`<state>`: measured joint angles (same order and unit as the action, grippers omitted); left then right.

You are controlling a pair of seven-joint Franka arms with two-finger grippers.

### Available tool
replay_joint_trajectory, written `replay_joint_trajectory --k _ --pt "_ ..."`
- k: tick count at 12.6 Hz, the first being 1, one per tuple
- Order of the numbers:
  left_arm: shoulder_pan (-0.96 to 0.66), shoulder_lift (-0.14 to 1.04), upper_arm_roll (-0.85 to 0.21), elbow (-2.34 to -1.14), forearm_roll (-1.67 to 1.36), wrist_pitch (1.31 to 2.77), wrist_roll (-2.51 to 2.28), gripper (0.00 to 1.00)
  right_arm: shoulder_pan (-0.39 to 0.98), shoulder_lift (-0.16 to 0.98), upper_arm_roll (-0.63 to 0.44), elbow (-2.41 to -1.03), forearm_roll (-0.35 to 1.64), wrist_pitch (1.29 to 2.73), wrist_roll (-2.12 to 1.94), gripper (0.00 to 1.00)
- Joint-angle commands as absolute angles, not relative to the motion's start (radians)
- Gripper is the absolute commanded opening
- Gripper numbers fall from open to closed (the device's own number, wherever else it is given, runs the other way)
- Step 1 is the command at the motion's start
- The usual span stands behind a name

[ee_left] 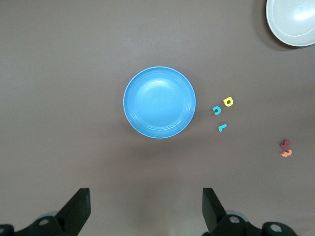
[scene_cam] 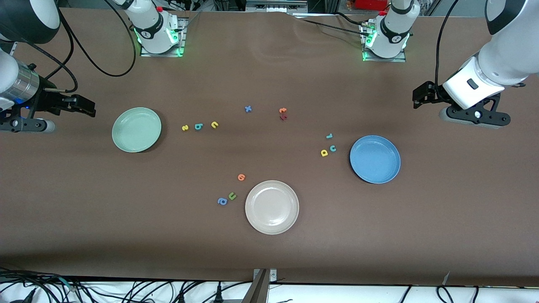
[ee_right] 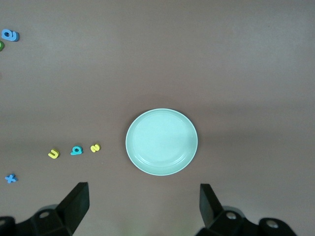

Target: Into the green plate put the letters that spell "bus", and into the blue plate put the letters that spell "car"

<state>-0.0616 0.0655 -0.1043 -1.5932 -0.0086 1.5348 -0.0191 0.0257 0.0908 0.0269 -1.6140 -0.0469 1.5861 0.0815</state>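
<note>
The wide brown table (scene_cam: 269, 252) is carrying everything, and both white Franka arms are waiting at its ends: the left gripper (scene_cam: 421, 96) is hanging over bare table at about one o'clock from the round mid-blue shallow plate (scene_cam: 374, 159), its black fingers (ee_left: 78, 209) standing wide apart and holding nothing, while the right gripper (scene_cam: 86, 106) is hanging over bare table at about ten o'clock from the round pale mint-green shallow plate (scene_cam: 136, 129), its fingers (ee_right: 76, 204) likewise spread wide and empty. A round beige shallow plate (scene_cam: 271, 207) is sitting nearest the front camera and is taking no part. Neither task plate is holding a letter yet. The letters for "bus" are lying in a short row near the green plate at its three o'clock: the small yellow toy s (scene_cam: 185, 127) closest, then the teal toy b (scene_cam: 198, 126), then the yellow toy u (scene_cam: 214, 124). The letters for "car" are clustering at the blue plate's nine to ten o'clock: the teal toy r (scene_cam: 329, 136), the teal toy c (scene_cam: 332, 148) and the yellow toy a (scene_cam: 324, 153), the last two lying almost touching. These pieces are looking very light, flat and fairly stiff, so each is probably wanting a low pinch across its outer edges, and the crowded a and c are risking being nudged together.
</note>
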Motion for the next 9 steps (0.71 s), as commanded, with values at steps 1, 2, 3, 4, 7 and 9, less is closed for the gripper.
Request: replay_joint_trajectory --k 1,2,3,4,7,9 --pt "-0.066 0.081 -0.103 -1.560 0.012 1.516 -0.009 1.00 0.017 0.061 0.040 -1.643 -0.052 1.589 0.098 0.99" --pt "-0.066 0.081 -0.103 -1.560 0.012 1.516 -0.003 1.00 0.018 0.061 0.040 -1.644 -0.052 1.589 0.098 0.99" --pt "-0.066 0.081 -0.103 -1.560 0.015 1.516 -0.003 1.00 0.018 0.061 0.040 -1.647 -0.052 1.589 0.100 0.99" --pt "-0.066 0.083 -0.103 -1.560 0.012 1.516 -0.008 1.00 0.018 0.060 0.040 -1.649 -0.052 1.589 0.100 0.99" --pt "-0.066 0.084 -0.103 -1.560 0.011 1.516 -0.003 1.00 0.018 0.060 0.040 -1.654 -0.052 1.591 0.100 0.99" --pt "-0.066 0.087 -0.103 -1.560 0.009 1.520 -0.005 1.00 0.018 0.058 0.040 -1.654 -0.052 1.591 0.100 0.99"
